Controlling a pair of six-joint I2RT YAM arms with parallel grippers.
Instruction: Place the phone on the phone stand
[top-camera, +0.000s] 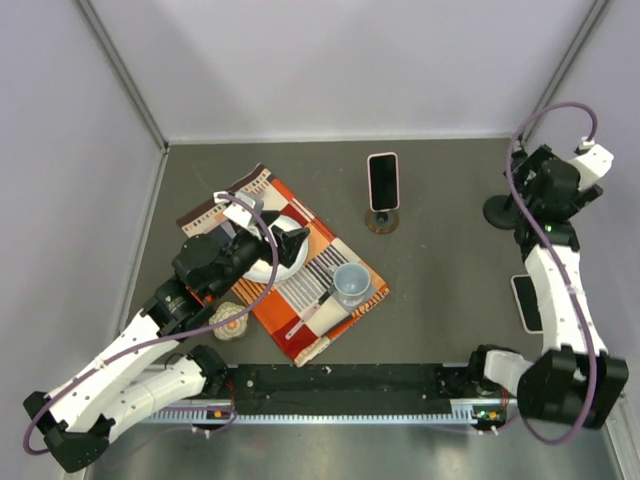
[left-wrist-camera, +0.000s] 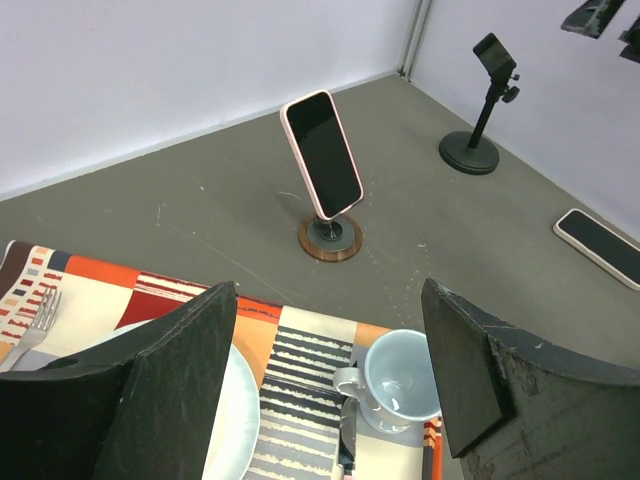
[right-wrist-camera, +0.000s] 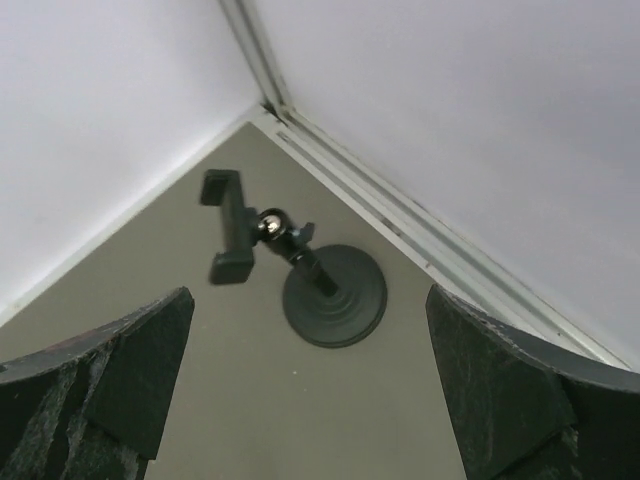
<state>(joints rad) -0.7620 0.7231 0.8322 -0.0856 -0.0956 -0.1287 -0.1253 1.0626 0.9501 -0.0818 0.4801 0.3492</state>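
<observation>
A pink-cased phone (top-camera: 382, 181) is seen propped upright, leaning back, on a round wooden stand (top-camera: 381, 222) at the far middle of the worktop (top-camera: 440, 260). A second phone (top-camera: 526, 302) is laid flat near the right edge, well apart from the black clamp stand (top-camera: 500, 211) in the far right corner, whose clamp is held empty. The left claw (top-camera: 293, 243) is spread wide, nothing being held, above a plate (top-camera: 262, 268) on a striped cloth (top-camera: 300, 300); a cup (top-camera: 351, 283) is set just to its right. The right claw (right-wrist-camera: 308, 330) is likewise spread and empty, poised over the black clamp stand.
</observation>
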